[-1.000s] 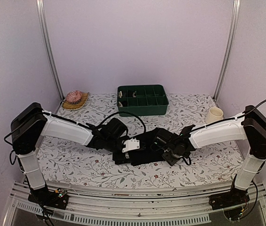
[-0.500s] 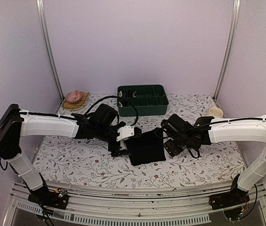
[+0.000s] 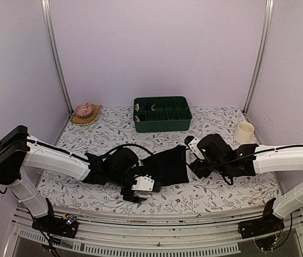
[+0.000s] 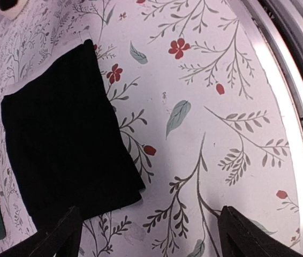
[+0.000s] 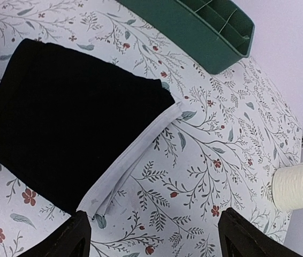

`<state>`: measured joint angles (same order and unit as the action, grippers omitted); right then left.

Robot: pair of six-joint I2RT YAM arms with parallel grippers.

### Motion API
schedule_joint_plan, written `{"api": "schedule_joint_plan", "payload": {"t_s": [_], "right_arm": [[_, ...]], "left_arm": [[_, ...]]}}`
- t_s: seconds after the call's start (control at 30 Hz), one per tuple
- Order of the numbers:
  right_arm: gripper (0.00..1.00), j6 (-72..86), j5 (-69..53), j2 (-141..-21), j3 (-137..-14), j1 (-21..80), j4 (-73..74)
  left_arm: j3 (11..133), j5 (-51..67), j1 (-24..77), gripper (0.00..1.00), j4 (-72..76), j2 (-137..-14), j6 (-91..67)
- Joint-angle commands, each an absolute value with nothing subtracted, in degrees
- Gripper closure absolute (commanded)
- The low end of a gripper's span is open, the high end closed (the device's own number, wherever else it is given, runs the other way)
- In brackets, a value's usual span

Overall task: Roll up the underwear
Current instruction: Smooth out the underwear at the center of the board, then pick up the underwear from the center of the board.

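The underwear (image 3: 166,166) lies flat on the flowered table as a folded black rectangle. A pale waistband edge (image 5: 135,152) runs along its right side in the right wrist view. My left gripper (image 3: 139,188) is open at the cloth's near left corner and holds nothing; in its own view the black underwear (image 4: 60,139) lies ahead and to the left of the left gripper (image 4: 151,241). My right gripper (image 3: 195,156) is open just right of the cloth, and the right gripper (image 5: 151,235) has bare tablecloth between its fingers.
A green divided tray (image 3: 162,113) stands at the back centre, also visible as the tray (image 5: 205,32). A cream cup (image 3: 244,131) stands at the back right. A pink object on a woven mat (image 3: 84,111) sits at the back left. The table's front rail (image 4: 296,107) runs close to my left gripper.
Both grippers have let go of the underwear and opened wider. The left arm has pulled back toward the near edge; the right has risen higher above the table. The cloth now lies flat.
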<state>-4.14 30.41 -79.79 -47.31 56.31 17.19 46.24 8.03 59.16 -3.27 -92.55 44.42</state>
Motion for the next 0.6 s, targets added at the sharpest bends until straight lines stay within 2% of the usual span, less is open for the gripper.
{"api": "schedule_joint_plan", "payload": {"t_s": [0.0,0.4,0.57], "right_arm": [[0.16,-4.17,33.35,-73.46,-44.23,56.64,10.54],[0.18,-3.39,32.19,-65.38,-40.14,56.65,6.93],[0.18,-3.25,32.31,-65.95,-40.28,56.64,7.05]], "left_arm": [[47.35,0.25,61.55,0.12,0.49,-96.43,44.22],[49.62,-10.55,65.75,0.28,2.28,-104.21,44.93],[50.96,-12.95,65.82,0.46,1.10,-107.44,44.61]]}}
